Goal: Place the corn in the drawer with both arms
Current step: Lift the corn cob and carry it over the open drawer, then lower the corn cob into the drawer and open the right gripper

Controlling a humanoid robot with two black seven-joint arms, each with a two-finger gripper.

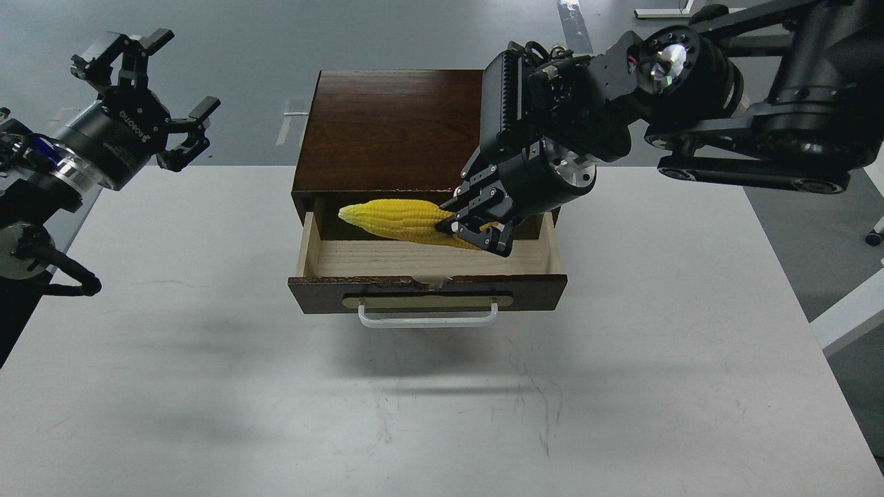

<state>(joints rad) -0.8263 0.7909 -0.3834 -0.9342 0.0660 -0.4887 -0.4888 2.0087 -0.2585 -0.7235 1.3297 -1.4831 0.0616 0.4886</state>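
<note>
The drawer (pixel 331 261) of the dark brown wooden box (pixel 394 124) stands pulled open toward me, its pale wood floor showing. My right gripper (pixel 478 231) is shut on the thick end of the bright yellow corn (pixel 397 219) and holds it lying sideways over the back half of the drawer, tip pointing left. Whether the corn touches the drawer floor I cannot tell. My left gripper (pixel 148 90) is open and empty, raised off the table's far left corner, well away from the box.
The white table (pixel 621 386) carries the box at its far middle. The white bar handle (pixel 427 319) sticks out from the drawer front toward me. An office chair base (pixel 873 238) and white furniture (pixel 849 314) stand off the right edge.
</note>
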